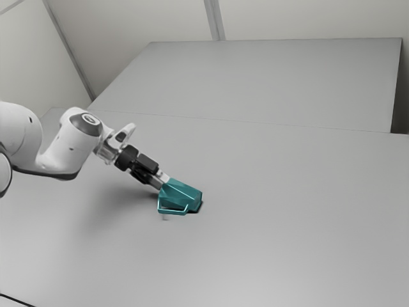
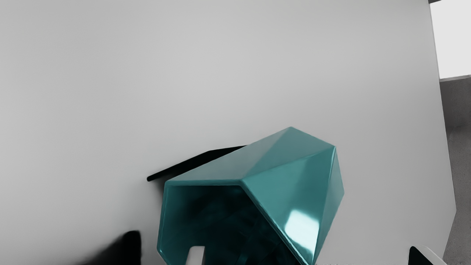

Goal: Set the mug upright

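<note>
in the exterior view, the mug [image 1: 184, 194] is lying on its side on the table [image 1: 294, 230], not standing on its base. its open end is facing about ten o'clock, toward the gripper [image 1: 161, 181], while its base is pointing toward four o'clock. the handle [image 1: 172, 210] is sticking out toward seven o'clock. the arm [image 1: 71, 146] is reaching in from ten o'clock, and the gripper is slanting down toward four o'clock, right at the mug's open end.

in the wrist view, the gripper is holding its fingers wide apart. one finger [image 2: 195, 255] is showing against the dark hollow of the mug, apparently reaching into it, and the other finger [image 2: 425, 255] is standing outside, beyond the mug's side wall. the wall is passing between them with room to spare, so nothing is being pinched.

as for how far along the task is, the gripper is sitting where it could be taking hold of the wall, and that much seems in place. the righting itself is remaining: the mug is probably needing a firm grip, a turn until its open end is facing up, then a release onto its base. a loose grip could be letting it roll.
</note>
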